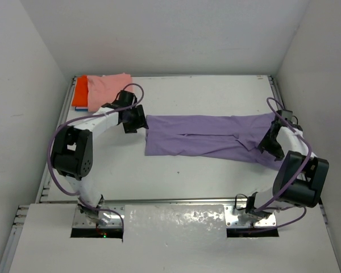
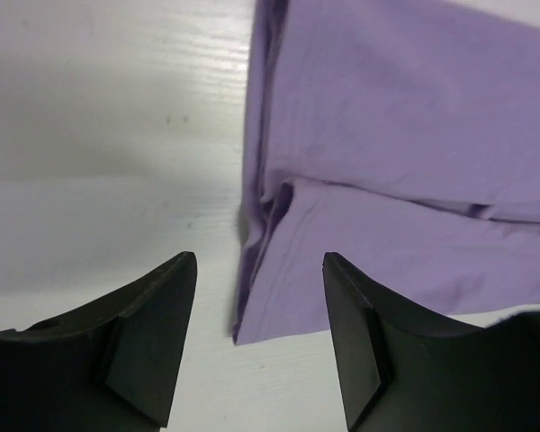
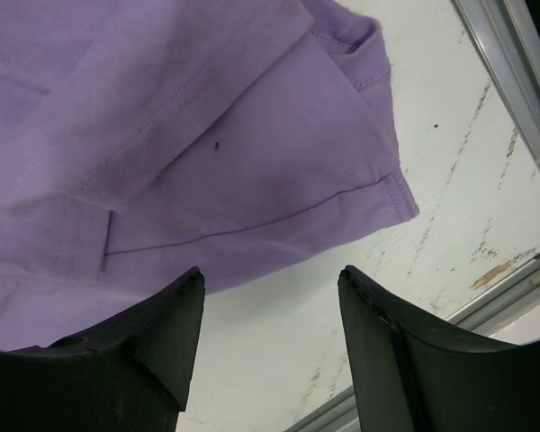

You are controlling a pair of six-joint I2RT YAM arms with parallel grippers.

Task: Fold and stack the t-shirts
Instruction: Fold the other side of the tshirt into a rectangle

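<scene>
One lavender t-shirt (image 1: 210, 136), long axis side to side across the counter (image 1: 182, 176); left tool (image 1: 137, 122) at its left end, right tool (image 1: 267, 145) at its right, both spread, empty.

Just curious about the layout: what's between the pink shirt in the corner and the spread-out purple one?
In the top view, only the left gripper and bare table lie between the pink shirt and the purple shirt.

lavender shirt (image 1: 204, 139), salmon-pink shirt (image 1: 108, 89), orange-red shirt (image 1: 79, 92), white table (image 1: 187, 182)
</scene>
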